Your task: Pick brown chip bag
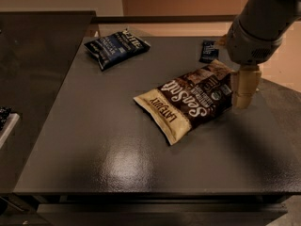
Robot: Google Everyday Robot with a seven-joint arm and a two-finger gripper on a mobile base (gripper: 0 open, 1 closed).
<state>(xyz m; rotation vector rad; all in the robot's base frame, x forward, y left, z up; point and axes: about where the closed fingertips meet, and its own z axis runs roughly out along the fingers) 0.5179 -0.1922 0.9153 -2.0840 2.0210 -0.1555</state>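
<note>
Worktop (94,164) carries one brown chip bag (188,102), one blue bag (116,47), one dark packet (208,51). One claw (243,103) hangs at the brown chip bag's right end; it is open and empty.

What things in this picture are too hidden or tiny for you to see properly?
- Camera view: the tool hangs at the right end of the brown chip bag, hiding that corner; contact is unclear.
- Camera view: the small dark packet has print too small to read.
- Camera view: the pale object at the left is cut off by the picture's edge.
</note>
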